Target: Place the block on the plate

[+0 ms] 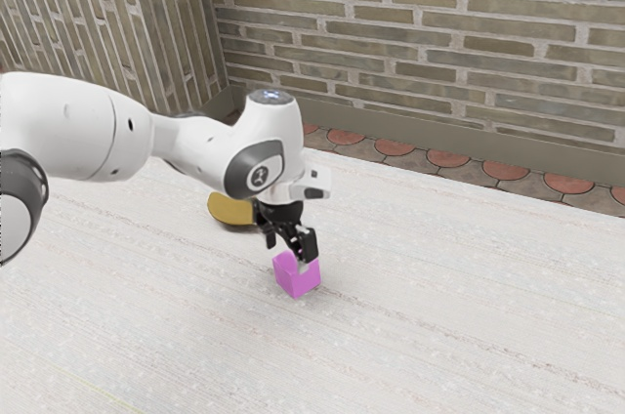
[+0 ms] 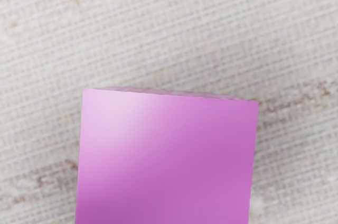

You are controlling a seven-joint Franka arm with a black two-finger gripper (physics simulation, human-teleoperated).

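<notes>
Arm links, white and grey, reach in from the exterior view's left over a pale table. Next comes the yellow plate, low and rounded, its inner side partly hidden behind the hand; it looks rigid, with little wall to catch anything, so the load would best be set near its middle.

To the right of that, the fingers stand parted and released, pointing down with nothing gripped between them. Just beneath is the magenta block, upright on the table and well off the plate. Its flat top also lies under the hand in the wrist view, its edges running nearly square to the camera.

I judge it light and stiff, perhaps plastic or painted wood: no give under the squeeze, nothing fragile. Smooth faces could make it a little slippery, and a pinch high on the edges might let it tip or pivot. The best hold is across two opposite upright sides, about mid-height and centred, the pads flat against them. That asks for a straight, lower approach so neither fingertip lands on the top, then a moderate, even squeeze.
</notes>
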